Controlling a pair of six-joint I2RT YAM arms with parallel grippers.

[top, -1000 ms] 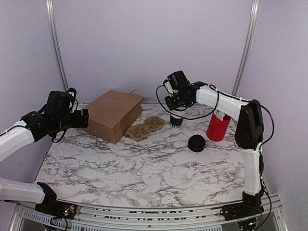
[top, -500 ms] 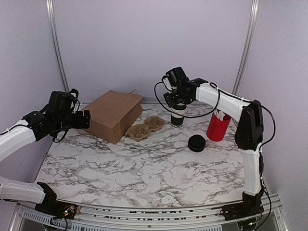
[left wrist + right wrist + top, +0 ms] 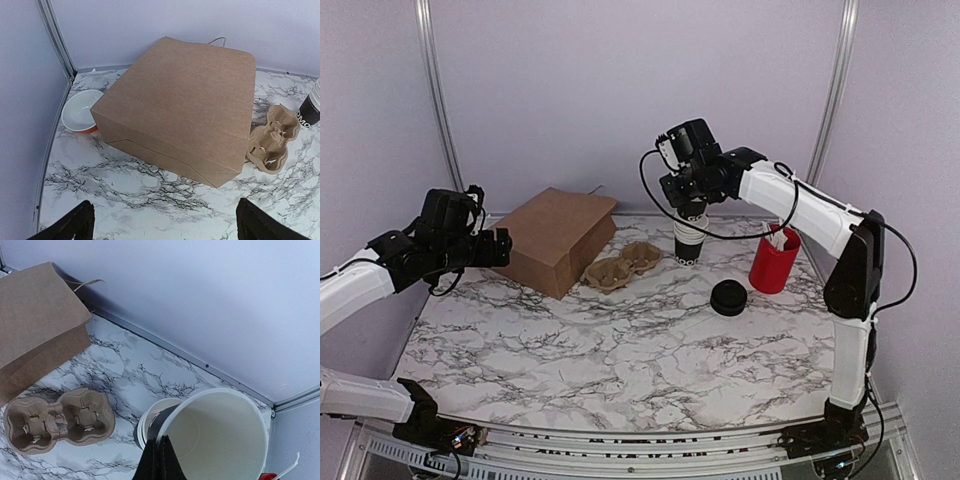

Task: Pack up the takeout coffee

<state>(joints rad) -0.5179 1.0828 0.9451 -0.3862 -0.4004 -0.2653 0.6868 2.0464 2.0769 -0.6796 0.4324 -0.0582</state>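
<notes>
The right gripper (image 3: 156, 459) is pictured clenched on the rim of a lidless black paper cup (image 3: 215, 432), white inside, at the bottom centre of the right wrist view. The thin wall is pinched between the closed fingers. The cup is held over the stack of white-rimmed cups (image 3: 151, 415), whose top rim is glimpsed past its left edge. Whether its base is clear of the stack cannot be told.

In the top view the pair is found right of centre, toward the back of the marbled table (image 3: 620, 350). Left of the stack a two-cell cardboard carrier (image 3: 623, 265) is laid flat. Beyond it a brown paper bag (image 3: 558, 238) is seen lying on its side, its twine handle turned to the back wall. A red holder (image 3: 773, 262) is stood right of the stack, and a low pile of black lids (image 3: 728, 298) is set lower in the frame, between the two.

At the left edge the left gripper (image 3: 500, 246) is held with jaws spread wide, grasping nothing, pointed at the bag. A white bowl (image 3: 80, 112) is tucked at the bag's left in the left wrist view.
</notes>
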